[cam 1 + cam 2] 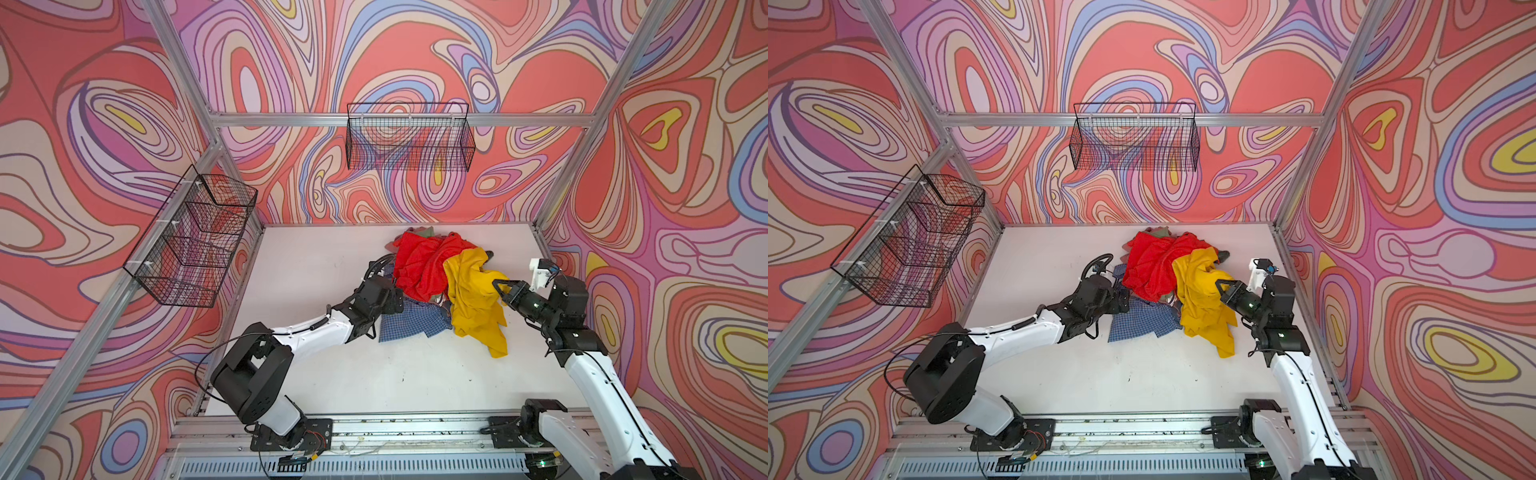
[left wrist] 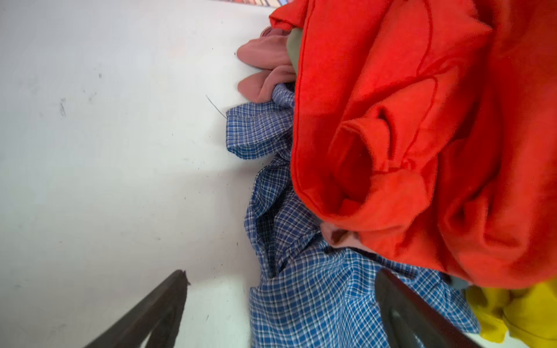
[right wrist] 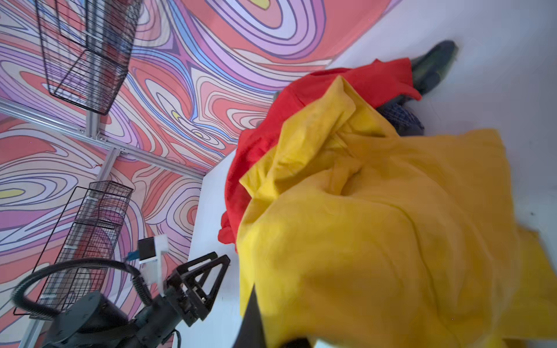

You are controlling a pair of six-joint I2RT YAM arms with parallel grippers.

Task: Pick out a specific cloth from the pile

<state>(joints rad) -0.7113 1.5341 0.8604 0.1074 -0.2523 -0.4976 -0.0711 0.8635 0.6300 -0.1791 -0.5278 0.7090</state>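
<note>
Step in hand: extraction. The cloth (image 1: 476,299) is gripped but not yet clear of the pile (image 1: 432,274).

Right gripper (image 1: 496,286): jaws closed on a bunched fold of the cloth at its 3 o'clock edge. The pinch itself is buried in fabric in the right wrist view, so how deep the bite goes is probably shallow, not certain.

Left gripper (image 2: 280,277): jaws spread wide, holding nothing, low over the blue checked shirt (image 1: 409,324) at the pile's 8 o'clock side.

Cloth position: on the 3 o'clock flank of the pile, which sits toward 1 o'clock on the white table (image 1: 332,374). Its 11 o'clock end laps onto the red cloth (image 1: 1150,266); its 5 o'clock end trails flat on the table.

Next move, as I judge it: lift and draw toward 4 o'clock, high enough that the trailing hem and the lapped end both come free. The left arm could pin the red cloth if it drags along.

Materials:
- Cloth: plain mustard weave, thin, soft, creased, collapsing into loose folds.
- Red cloth: thicker, fleecy nap, stitched seams, an open cuff.
- Shirt: fine blue-white check, crisp and rumpled.
- A smooth dusty-pink piece (image 2: 262,69) pokes out underneath.
</note>
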